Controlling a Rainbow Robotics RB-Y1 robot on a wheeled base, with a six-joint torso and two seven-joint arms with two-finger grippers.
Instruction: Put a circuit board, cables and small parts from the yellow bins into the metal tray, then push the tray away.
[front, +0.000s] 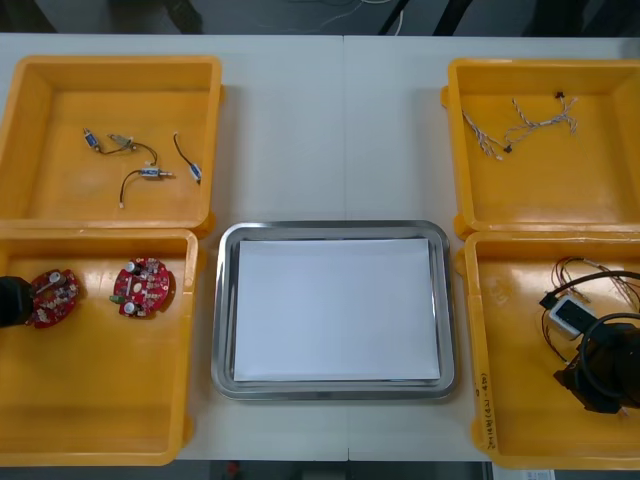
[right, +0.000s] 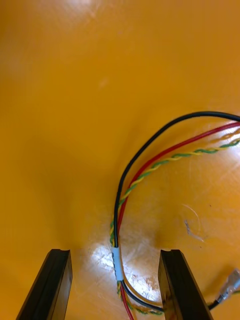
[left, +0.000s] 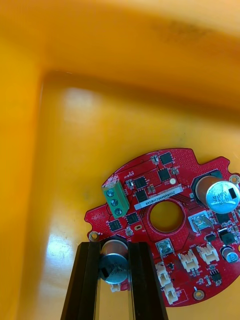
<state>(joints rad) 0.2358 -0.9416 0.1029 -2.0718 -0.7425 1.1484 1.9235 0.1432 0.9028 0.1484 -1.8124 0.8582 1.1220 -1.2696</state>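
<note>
At the left edge of the surface (front: 330, 130), the left pincer (left: 115, 248) is reaching into the near left yellow bin (front: 95, 420). It is pinching a round red circuit board (left: 145, 192) by a silver cylindrical component at the board's rim, its fingers narrowed to that component's width. The board appears to be lying on the bin floor near the left wall, and a second circuit board (front: 143, 286) is lying just to its right. In the far left bin (front: 70, 190), small metal parts (front: 140, 165) with short black leads are lying untouched. In the middle, the metal tray (front: 226, 300) is sitting between the bins, white inside and holding nothing. In the far right bin (front: 545, 205), blue and white cables (front: 525, 125) are lying loose. In the near right bin (front: 510, 400), the right pincer (right: 115, 252) is standing wide apart over a bundle of black, red and yellow cables (right: 119, 210), straddling it but not clamping it.

The task seems to be only beginning. Both arms look to be making their first picks, so every item is waiting to be carried over, and then the tray needs pushing away.
</note>
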